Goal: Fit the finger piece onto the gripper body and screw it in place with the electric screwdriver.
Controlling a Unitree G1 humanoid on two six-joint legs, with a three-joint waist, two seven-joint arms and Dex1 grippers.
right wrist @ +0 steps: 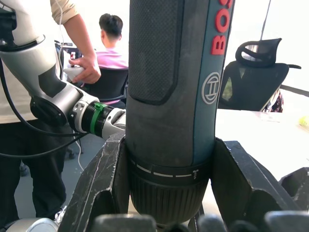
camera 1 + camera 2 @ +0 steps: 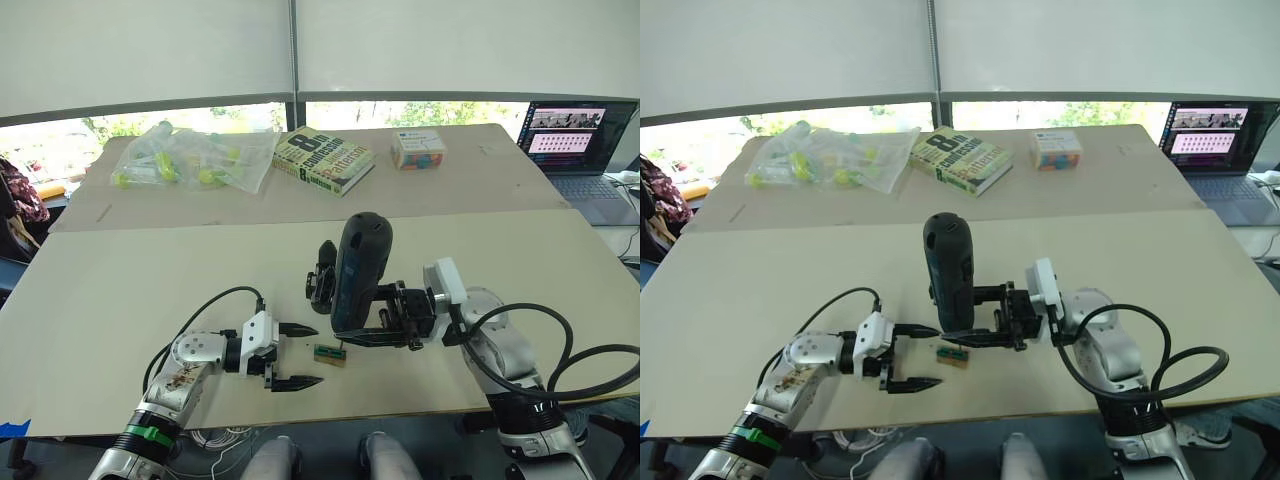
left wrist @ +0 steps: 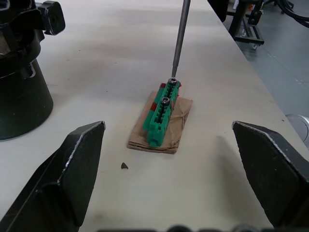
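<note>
Where gripped, partial red "BOS" on electric screwdriver

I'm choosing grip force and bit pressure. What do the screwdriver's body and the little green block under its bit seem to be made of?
The screwdriver looks like dark plastic with a dimpled, rubbery matte grip panel; its bit is thin grey metal. The green block looks like moulded glossy plastic with ribbed edges, holding dark metal screws, on a tan, cardboard-like pad.

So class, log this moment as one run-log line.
right gripper: shut on electric screwdriver | bit on green block's screw | left gripper: open, empty
</note>
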